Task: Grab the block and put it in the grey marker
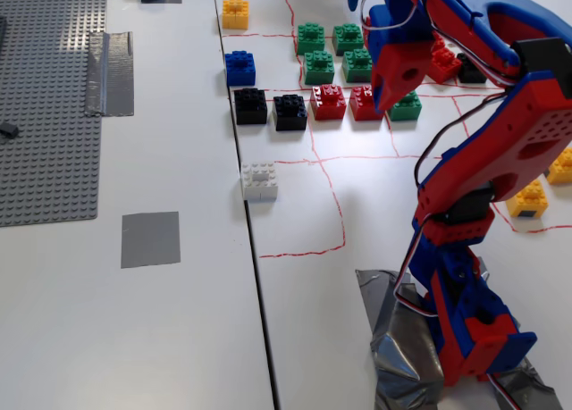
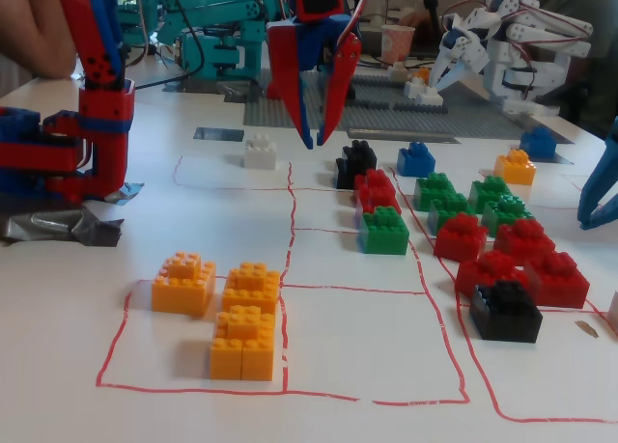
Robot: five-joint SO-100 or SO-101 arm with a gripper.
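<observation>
Two black blocks (image 1: 251,105) (image 1: 290,112) sit side by side at the left end of a brick row; in the low fixed view they overlap (image 2: 357,163). A third black block (image 2: 505,311) lies near the red bricks, partly hidden by the arm in the high fixed view. The grey marker (image 1: 150,238) is a flat square patch on the left table, seen far back in the low view (image 2: 217,134). My gripper (image 1: 387,106) (image 2: 316,142) hangs raised above the table, right of the black pair in the high view, tips together, holding nothing.
A white-grey brick (image 1: 259,181) lies between the blocks and the marker. Red (image 1: 328,101), green (image 1: 318,67), blue (image 1: 239,68) and yellow (image 2: 241,313) bricks fill red-lined squares. A grey baseplate (image 1: 45,115) with a tape strip (image 1: 110,71) is at left. The arm's base (image 1: 474,330) stands on crumpled tape.
</observation>
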